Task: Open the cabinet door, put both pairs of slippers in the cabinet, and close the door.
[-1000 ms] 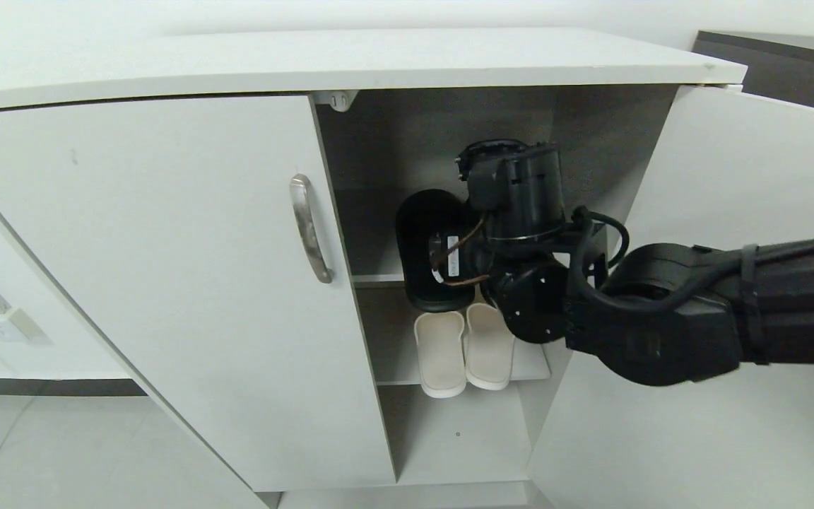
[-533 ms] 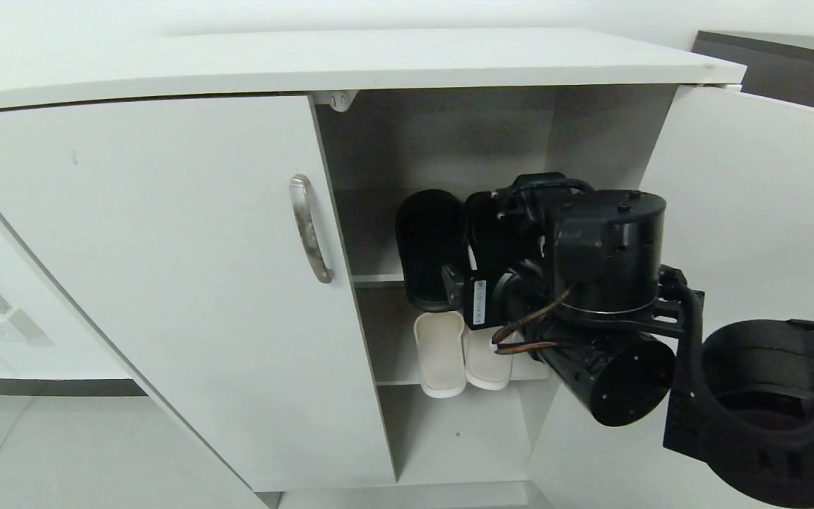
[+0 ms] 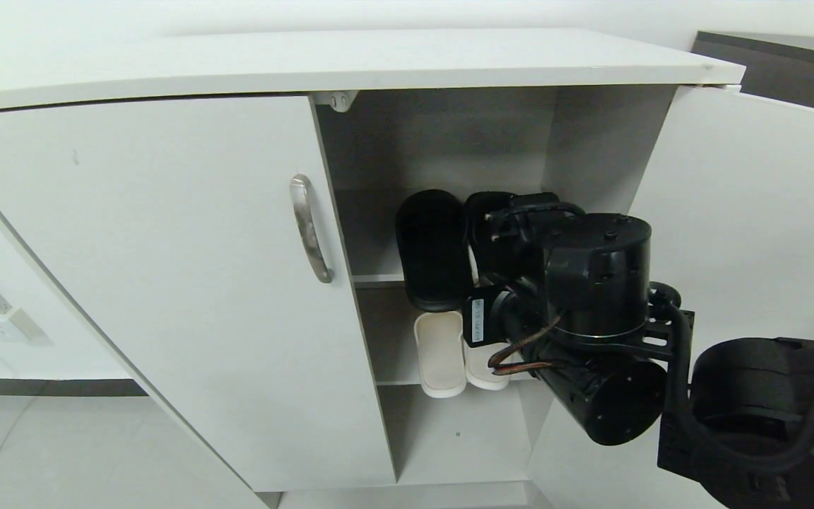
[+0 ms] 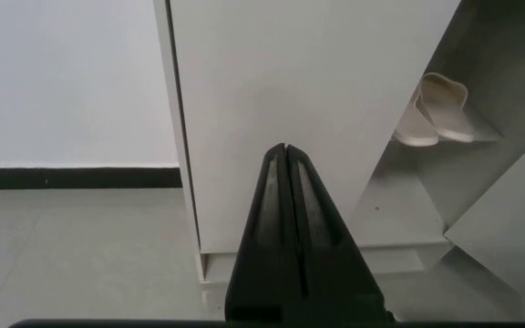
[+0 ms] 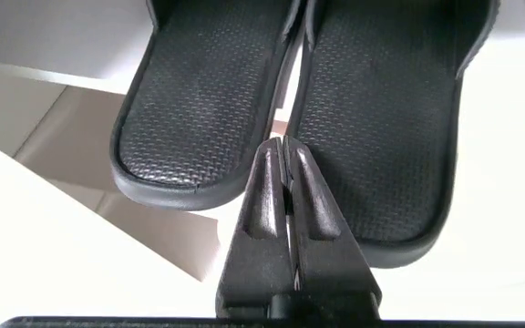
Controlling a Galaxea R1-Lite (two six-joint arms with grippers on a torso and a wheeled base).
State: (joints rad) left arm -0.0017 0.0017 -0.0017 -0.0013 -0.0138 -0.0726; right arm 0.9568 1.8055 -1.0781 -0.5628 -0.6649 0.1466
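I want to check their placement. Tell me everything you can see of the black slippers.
The black slippers are a matte, rubbery-looking pair with finely textured footbeds and raised rims. They lie soles down, side by side, on the upper shelf, heels toward the open front and overhanging its edge. The right gripper, jaws shut, sits just before the gap between the heels; whether it touches them is unclear.

white cabinet door (image 3: 167,283): smooth matt laminated board | curved silver door handle (image 3: 310,228): brushed metal, soft shine | pair of black slippers (image 5: 199,100): matt, rubber-like, footbed with fine grid grain | pair of white slippers (image 3: 440,353): smooth matt foam-like plastic | right hand (image 5: 286,150): black smooth plastic, slight sheen | grey floor (image 4: 80,255): smooth, faintly glossy
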